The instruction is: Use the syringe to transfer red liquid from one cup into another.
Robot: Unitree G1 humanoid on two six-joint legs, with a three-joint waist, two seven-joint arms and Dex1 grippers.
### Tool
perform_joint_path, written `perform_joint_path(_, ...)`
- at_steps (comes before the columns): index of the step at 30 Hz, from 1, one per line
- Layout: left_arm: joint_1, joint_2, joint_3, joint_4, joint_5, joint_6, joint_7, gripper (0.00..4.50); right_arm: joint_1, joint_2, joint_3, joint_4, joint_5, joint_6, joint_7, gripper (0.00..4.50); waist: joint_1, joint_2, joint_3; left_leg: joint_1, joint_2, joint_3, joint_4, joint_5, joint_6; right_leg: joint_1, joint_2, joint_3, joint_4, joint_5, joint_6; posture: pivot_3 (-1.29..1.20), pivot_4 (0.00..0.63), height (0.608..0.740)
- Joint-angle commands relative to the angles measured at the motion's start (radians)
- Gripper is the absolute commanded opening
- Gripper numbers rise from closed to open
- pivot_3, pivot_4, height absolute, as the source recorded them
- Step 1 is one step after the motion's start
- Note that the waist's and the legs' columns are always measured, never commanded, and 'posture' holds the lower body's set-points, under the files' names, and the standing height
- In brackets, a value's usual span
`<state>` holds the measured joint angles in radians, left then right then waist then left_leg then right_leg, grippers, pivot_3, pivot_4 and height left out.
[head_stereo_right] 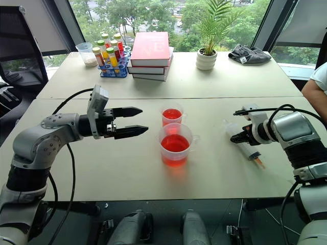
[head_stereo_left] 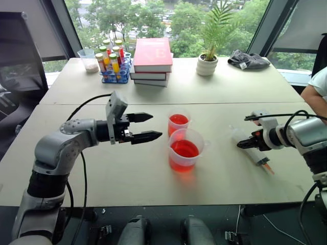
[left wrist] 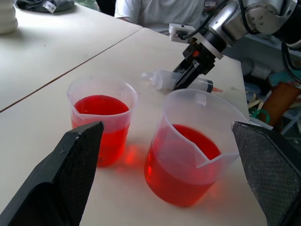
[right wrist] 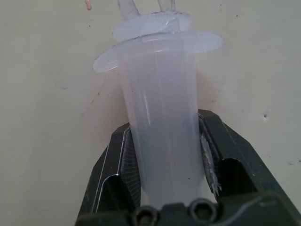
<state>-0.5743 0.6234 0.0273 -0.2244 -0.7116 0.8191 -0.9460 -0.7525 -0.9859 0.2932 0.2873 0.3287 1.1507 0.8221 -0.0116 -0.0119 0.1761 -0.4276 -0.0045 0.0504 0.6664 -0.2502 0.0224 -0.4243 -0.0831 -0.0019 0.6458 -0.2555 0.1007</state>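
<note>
Head views: the right hand (head_stereo_left: 246,144) is closing on the barrel of the syringe (head_stereo_left: 251,149), which is lying on the surface (head_stereo_left: 117,173) at 3 o'clock of the larger beaker (head_stereo_left: 185,149); the smaller cup (head_stereo_left: 178,122) is standing just beyond the beaker at 12 o'clock, and both are holding red liquid (head_stereo_left: 184,148). The left hand (head_stereo_left: 145,127) is hovering at 9 o'clock of the cups, fingers spread, gripping nothing. Left wrist view: both cups are sitting between its parted fingers (left wrist: 66,174). Right wrist view: the two pads (right wrist: 123,165) are pressing the clear barrel on either side.
</note>
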Motion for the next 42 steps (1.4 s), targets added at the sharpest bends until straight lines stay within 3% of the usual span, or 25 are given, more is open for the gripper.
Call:
perform_joint_path(1,-0.061,0.001,0.023,0.025,-0.013,-0.023,-0.021,4.5,0.002,-0.008,-0.085,-0.095,0.002,-0.002,-0.01,1.36,0.0,0.0,0.0,0.0,0.0,0.0,0.0,0.0,0.0,0.0,0.0,0.0,0.0,0.0,0.0,0.0,0.15,0.74)
perform_joint_path(6,-0.125,-0.022,0.004,0.074,-0.015,-0.027,-0.048,4.5,0.061,0.081,-0.427,-0.381,0.128,-0.083,-0.082,1.36,0.002,0.0,0.0,0.0,0.0,0.0,-0.001,0.0,0.0,0.0,0.0,0.0,0.0,0.0,0.0,0.0,0.15,0.74)
perform_joint_path(9,-0.172,-0.042,-0.004,0.113,-0.014,-0.034,-0.072,4.5,0.084,0.232,-0.629,-0.568,0.245,-0.139,-0.153,1.36,0.002,0.0,0.0,0.0,0.0,-0.001,-0.001,0.0,0.0,0.0,0.001,0.0,0.0,0.0,0.0,0.0,0.15,0.74)
perform_joint_path(13,-0.233,-0.079,-0.033,0.184,0.012,-0.057,-0.106,4.5,0.122,0.429,-0.756,-0.725,0.382,-0.262,-0.222,1.36,0.004,-0.001,0.0,0.0,0.0,-0.002,0.0,0.0,0.0,0.001,0.001,-0.001,0.001,0.0,0.0,0.0,0.15,0.74)
perform_joint_path(16,-0.308,-0.095,-0.053,0.264,0.028,-0.07,-0.159,4.5,0.148,0.569,-0.754,-0.807,0.463,-0.344,-0.273,1.36,0.004,-0.001,0.0,0.0,0.0,-0.001,0.001,0.0,0.0,0.002,0.001,-0.001,0.001,0.0,0.001,0.0,0.15,0.74)
perform_joint_path(21,-0.383,-0.121,-0.085,0.372,0.084,-0.137,-0.224,4.5,0.254,0.647,-0.656,-0.824,0.479,-0.442,-0.245,1.36,0.0,0.0,0.0,0.0,0.0,-0.001,0.0,0.0,0.0,0.002,0.001,-0.001,0.001,0.0,0.001,0.0,0.15,0.74)
perform_joint_path(26,-0.407,-0.143,-0.088,0.391,0.097,-0.145,-0.245,4.5,0.382,0.677,-0.49,-0.776,0.357,-0.614,-0.163,1.36,-0.003,0.0,0.0,0.0,0.0,-0.001,0.0,0.0,0.0,0.0,0.002,0.0,0.001,0.0,0.001,0.0,0.15,0.74)
perform_joint_path(33,-0.408,-0.109,-0.062,0.34,0.066,-0.095,-0.269,4.5,0.449,0.713,-0.337,-0.656,0.205,-0.829,-0.111,1.36,-0.002,0.0,0.0,0.001,0.0,-0.001,0.0,0.0,0.0,0.001,0.003,0.0,0.002,0.0,0.001,0.0,0.15,0.74)
perform_joint_path(42,-0.368,-0.05,-0.048,0.222,0.02,0.006,-0.254,4.5,0.462,0.719,-0.271,-0.569,0.17,-0.944,-0.044,1.36,0.001,0.0,0.0,0.001,0.0,-0.002,0.001,0.0,0.0,0.001,0.002,0.0,0.002,0.0,0.001,0.0,0.15,0.74)
